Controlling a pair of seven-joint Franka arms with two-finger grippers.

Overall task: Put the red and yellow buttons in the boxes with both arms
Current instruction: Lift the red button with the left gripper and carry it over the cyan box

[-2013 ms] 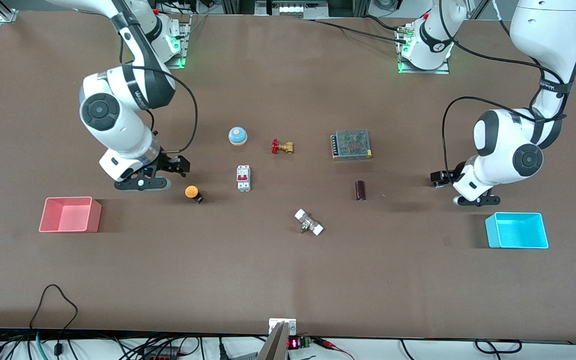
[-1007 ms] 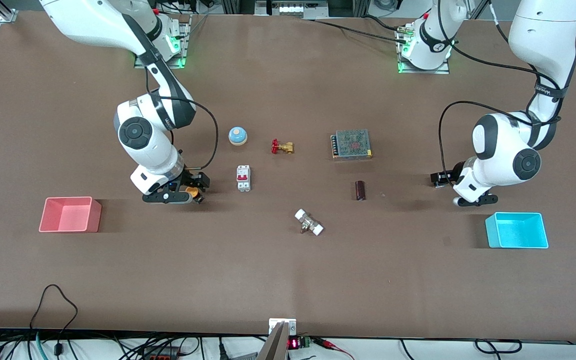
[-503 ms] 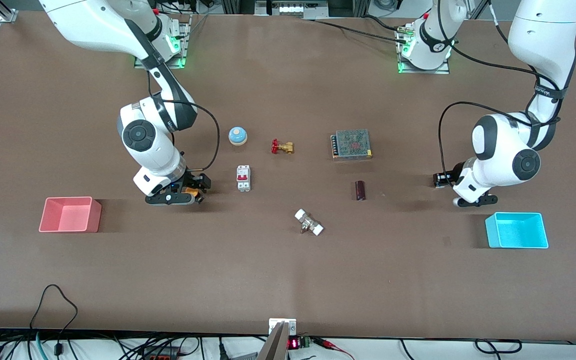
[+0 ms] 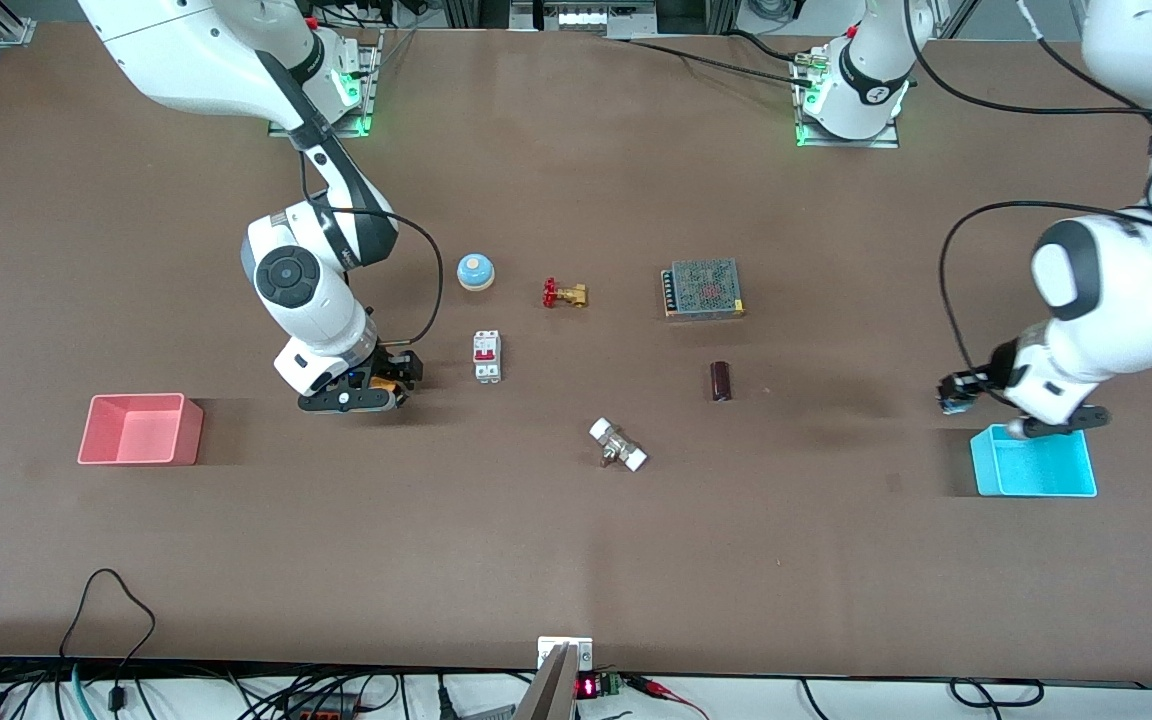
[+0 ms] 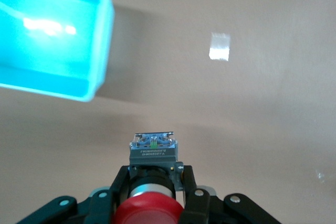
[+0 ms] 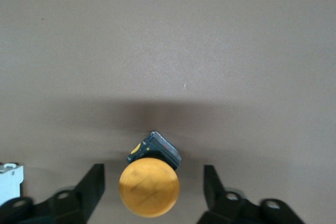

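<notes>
A: What are the jaws doing?

B: The left gripper (image 5: 152, 203) is clenching the red button (image 5: 148, 211); its jaws are pressing on the dark body under the round cap, and the switch's grey end is sticking out past them. It is hanging in the air over bare desk (image 4: 576, 560) just beside the cyan box (image 4: 1034, 461), near the desk edge at the left arm's end.

A: And the other one?

B: The right gripper (image 6: 152, 187) is sitting low at the desk with its jaws released, one finger (image 6: 92, 184) on each side of the yellow button (image 6: 149, 187) and neither touching it. The button is standing upright on the desk, round cap toward the wrist camera.

A: Where are the boxes lying?

B: The pink box (image 4: 141, 429) is standing open-topped near the edge at the right arm's end, well apart from the yellow button. The cyan box is standing near the other end edge.

A: What else is lying around?

B: A white circuit breaker (image 4: 486, 356) is lying just beside the right gripper, toward the middle. Farther from the front camera are sitting a blue-and-white bell (image 4: 475, 270) and a brass valve (image 4: 564, 293).
</notes>
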